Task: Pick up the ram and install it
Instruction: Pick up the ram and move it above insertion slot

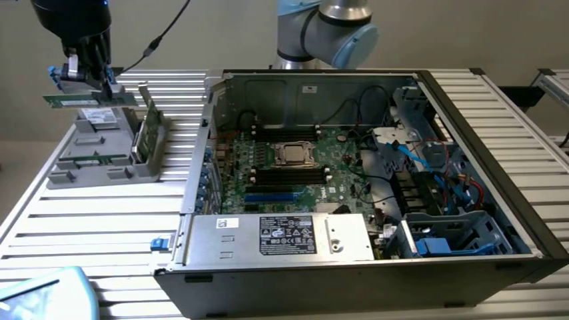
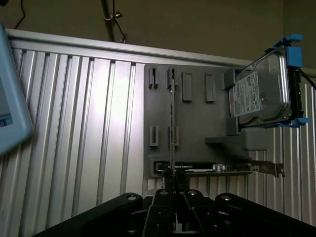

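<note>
The ram [image 1: 62, 100] is held pinched in the nearly closed claw [image 1: 89, 90] above the grey holder [image 1: 62, 175]; a twist or slip in so narrow a grip is risked, spoiling slot alignment.

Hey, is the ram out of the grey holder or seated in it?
Out, it seems: in the exterior view the tool grips the ram, holding it level just above the grey holder.

Pincer [image 1: 89, 85] pointing straight down, clamped narrow.
The arm [image 1: 331, 30] shows a bent joint at the exterior view's top centre; the dark wrist [image 1: 73, 23] hangs at its left, fingers [image 2: 162, 202] gripping the ram [image 1: 64, 100].
</note>
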You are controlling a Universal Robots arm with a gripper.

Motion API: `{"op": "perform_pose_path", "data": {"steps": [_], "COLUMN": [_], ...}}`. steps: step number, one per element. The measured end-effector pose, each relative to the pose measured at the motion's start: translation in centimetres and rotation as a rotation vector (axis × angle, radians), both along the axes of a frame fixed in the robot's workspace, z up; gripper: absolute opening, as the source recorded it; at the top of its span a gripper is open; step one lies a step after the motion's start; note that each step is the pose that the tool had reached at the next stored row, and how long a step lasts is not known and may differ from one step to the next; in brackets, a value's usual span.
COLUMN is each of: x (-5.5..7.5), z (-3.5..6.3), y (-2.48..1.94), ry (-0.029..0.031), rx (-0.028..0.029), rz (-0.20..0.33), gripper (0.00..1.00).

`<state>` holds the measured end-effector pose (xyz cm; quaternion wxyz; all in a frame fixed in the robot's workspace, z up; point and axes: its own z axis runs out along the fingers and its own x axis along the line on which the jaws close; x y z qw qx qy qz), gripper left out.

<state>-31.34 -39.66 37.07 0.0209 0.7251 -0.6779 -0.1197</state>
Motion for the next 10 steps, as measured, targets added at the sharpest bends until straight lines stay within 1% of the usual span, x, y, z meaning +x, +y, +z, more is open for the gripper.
{"op": "perform_pose_path", "data": {"steps": [5,10], "x": [1.0,2.3], "z": [0.31,0.64], "y": [-0.01,0.00], "ry": [-0.0009,-0.0008], "rx": [0.0056,0.0138], "rz": [0.000,0.000], "gripper": [0.13,0.13]}}
